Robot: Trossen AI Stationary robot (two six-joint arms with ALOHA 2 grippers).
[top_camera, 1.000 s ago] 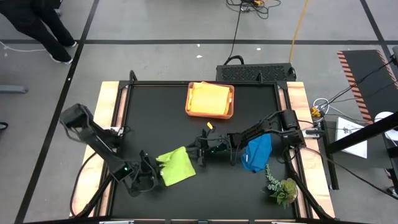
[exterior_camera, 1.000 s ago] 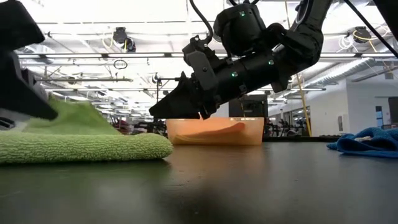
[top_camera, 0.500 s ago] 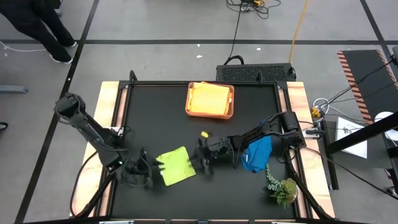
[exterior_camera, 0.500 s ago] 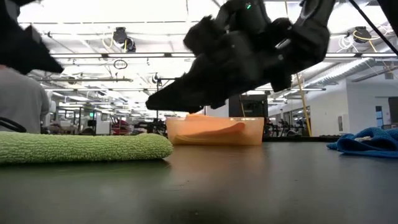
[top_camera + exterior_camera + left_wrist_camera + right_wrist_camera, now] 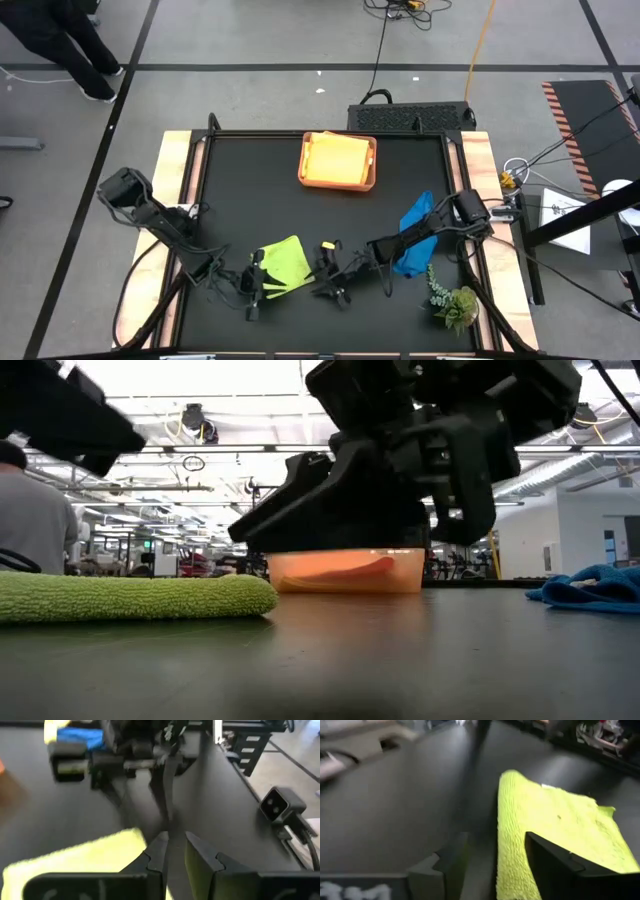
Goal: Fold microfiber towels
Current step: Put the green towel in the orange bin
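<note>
Down at 7 o'clock on the black table [image 5: 250, 190]: left arm reaching in from the 9 o'clock edge, with the left gripper [image 5: 175, 845] low over the tabletop. Fingers [image 5: 159, 851] only a narrow slit apart, nothing between them but bare table, tips just beside the near edge of the lime green towel [image 5: 283, 262] and not pinching it.

Next, toward 6 o'clock: that lime green towel lying flat and folded, one thick rounded fold edge showing in the low view, both grippers flanking it, left one at its 8 o'clock, right one at its 4 o'clock.

Then the right gripper [image 5: 495, 845], stretched in from the 3 o'clock side, low to the table. Fingers spread wide, straddling the towel's folded edge without closing on it.

Up at 12 o'clock: orange tray [image 5: 303, 170] near the far edge, a yellow towel [image 5: 338, 158] laid inside.

Over at 4 o'clock: blue towel [image 5: 415, 232] crumpled in a heap beside the right arm, well apart from the lime one.

Last, at 5 o'clock in the corner: small plant sprig [image 5: 455, 303], just beside the blue heap.
</note>
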